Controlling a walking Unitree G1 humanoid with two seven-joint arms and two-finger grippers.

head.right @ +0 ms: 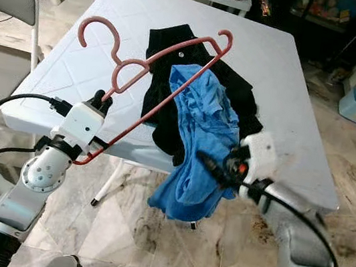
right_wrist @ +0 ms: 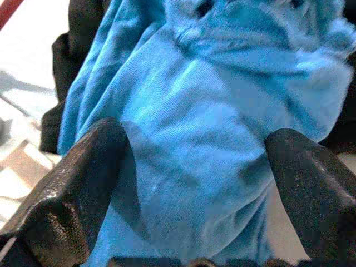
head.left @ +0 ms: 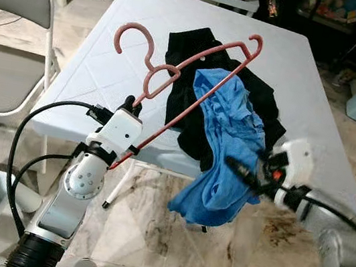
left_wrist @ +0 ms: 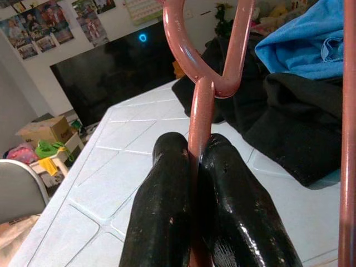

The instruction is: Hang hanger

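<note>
Nearest the head camera, the left claw [head.left: 129,105] is seen raised in front of the near edge of the white tabletop [head.left: 107,68], its two black fingers [left_wrist: 161,206] pressed together on the thin stem of the pink hanger [head.left: 192,85]. That hanger is held up at a tilt above the tabletop, one hook curling up on the robot's left and a second hook at the far upper end. A blue garment [head.left: 222,154] is lying behind the hanger's long bar and hangs down past the tabletop edge toward the floor. A black garment [head.left: 197,55] is spread on the tabletop behind it, partly covered by the blue one. The right claw [head.left: 243,173] is positioned against the lower part of the blue garment, its fingers [right_wrist: 72,183] spread apart with the blue cloth between them. A grey folding chair [head.left: 11,32] is noted to the robot's left of the tabletop.
</note>
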